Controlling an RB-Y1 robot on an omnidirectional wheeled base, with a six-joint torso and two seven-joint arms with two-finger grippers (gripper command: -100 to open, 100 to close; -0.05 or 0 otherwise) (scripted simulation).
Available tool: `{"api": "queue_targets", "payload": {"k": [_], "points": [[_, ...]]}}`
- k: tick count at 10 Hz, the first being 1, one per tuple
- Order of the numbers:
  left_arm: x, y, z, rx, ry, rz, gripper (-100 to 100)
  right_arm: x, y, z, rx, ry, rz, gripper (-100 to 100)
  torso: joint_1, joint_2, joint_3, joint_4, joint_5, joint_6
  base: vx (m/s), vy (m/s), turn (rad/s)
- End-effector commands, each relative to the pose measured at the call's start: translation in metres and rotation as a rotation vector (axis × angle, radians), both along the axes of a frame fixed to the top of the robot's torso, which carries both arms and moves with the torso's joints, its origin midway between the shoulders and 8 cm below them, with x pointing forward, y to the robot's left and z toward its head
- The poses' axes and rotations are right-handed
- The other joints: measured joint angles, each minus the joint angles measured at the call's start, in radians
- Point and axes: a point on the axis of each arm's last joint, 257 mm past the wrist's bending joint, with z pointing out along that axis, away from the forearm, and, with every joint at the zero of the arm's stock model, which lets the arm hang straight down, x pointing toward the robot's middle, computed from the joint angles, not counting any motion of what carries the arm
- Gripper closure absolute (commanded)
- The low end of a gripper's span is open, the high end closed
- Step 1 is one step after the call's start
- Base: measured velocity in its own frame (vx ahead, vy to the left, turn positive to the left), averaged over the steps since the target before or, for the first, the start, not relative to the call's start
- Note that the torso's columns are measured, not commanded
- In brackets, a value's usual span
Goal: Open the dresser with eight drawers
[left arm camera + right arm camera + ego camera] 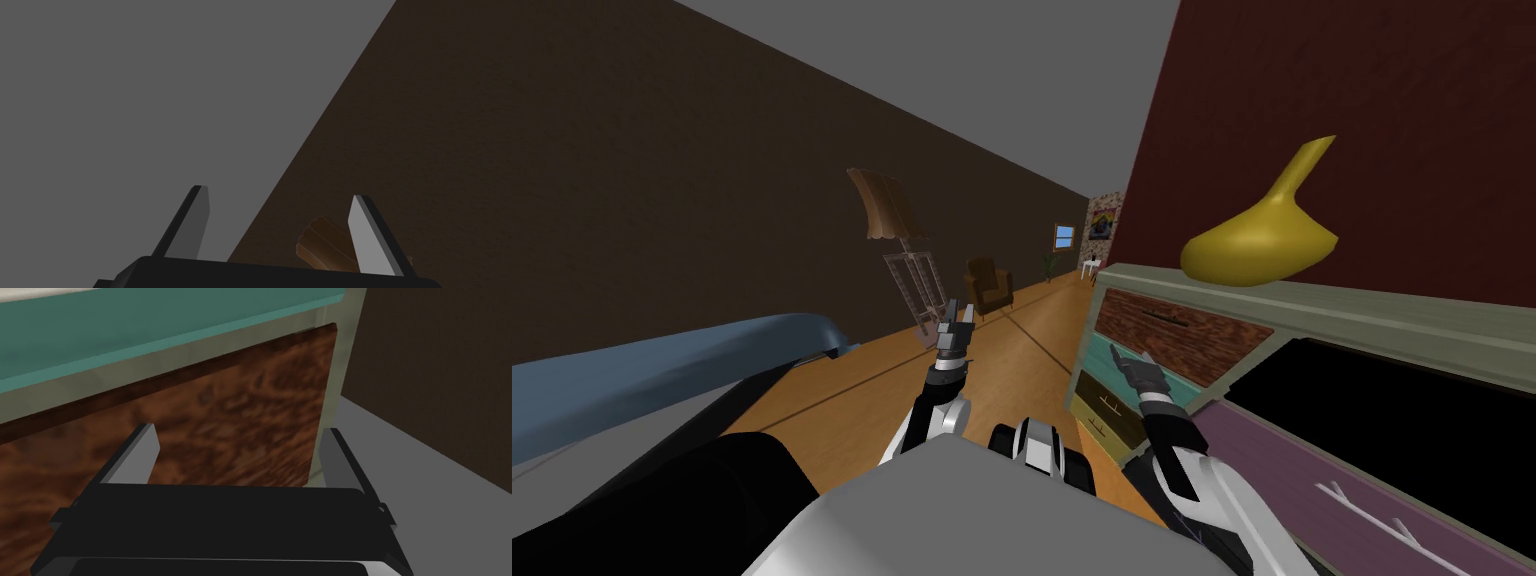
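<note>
Right claw (240,455), spread open and empty, faces the reddish-brown drawer front (210,423) of the dresser (1362,315) on the robot's right, apparently lining up to pull it; left claw (277,225) is raised aside, open, idle.

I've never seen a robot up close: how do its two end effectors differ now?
The right end effector is close to the dresser; the left end effector hangs over the wooden floor, apart from it. The right faces the reddish-brown drawer front; the left points upward, away from it. Both are open and hold nothing.
</note>
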Motion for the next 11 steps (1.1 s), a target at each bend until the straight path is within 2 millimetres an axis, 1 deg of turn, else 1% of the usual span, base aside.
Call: {"api": "queue_targets", "payload": {"k": [1,2,3,4,5,7,8,10,11], "points": [[0.000,0.000,0.000,0.000,0.000,0.000,0,0.003,-0.012,-0.016,-0.093,0.039,-0.046,-100,-0.001,-0.002,-0.001,-0.002,-0.001,-0.001,0.013,0.051,0.001],[0.000,0.000,0.000,0.000,0.000,0.000,0,0.003,-0.012,-0.015,-0.113,0.040,-0.047,-100,-0.002,-0.003,-0.002,-0.002,-0.002,-0.002,0.002,0.018,-0.004],[0.000,0.000,0.000,0.000,0.000,0.000,0,0.004,-0.023,-0.026,-0.161,0.067,-0.083,-100,-0.003,-0.003,-0.002,-0.002,-0.002,-0.002,0.008,0.028,0.017],[0.000,0.000,0.000,0.000,0.000,0.000,0,0.004,-0.023,-0.025,-0.191,0.068,-0.085,-100,-0.002,-0.004,-0.002,-0.003,-0.003,-0.002,0.012,0.033,0.015],[0.000,0.000,0.000,0.000,0.000,0.000,0,0.004,-0.034,-0.036,-0.233,0.096,-0.121,-100,-0.003,-0.005,-0.003,-0.004,-0.003,-0.002,0.009,0.053,0.018],[0.000,0.000,0.000,0.000,0.000,0.000,0,0.004,-0.034,-0.035,-0.281,0.096,-0.124,-100,-0.006,-0.007,-0.004,-0.006,-0.005,-0.002,0.004,0.033,-0.006],[0.000,0.000,0.000,0.000,0.000,0.000,0,0.003,-0.045,-0.045,-0.331,0.125,-0.159,-100,-0.007,-0.007,-0.003,-0.005,-0.005,-0.002,0.005,0.026,0.010],[0.000,0.000,0.000,0.000,0.000,0.000,0,0.003,-0.045,-0.044,-0.361,0.125,-0.160,-100,-0.008,-0.008,-0.004,-0.006,-0.006,-0.001,0.004,0.022,0.004],[0.000,0.000,0.000,0.000,0.000,0.000,0,0.001,-0.055,-0.054,-0.393,0.154,-0.193,-100,-0.008,-0.007,-0.004,-0.006,-0.006,-0.001,0.004,0.026,0.010]]}}
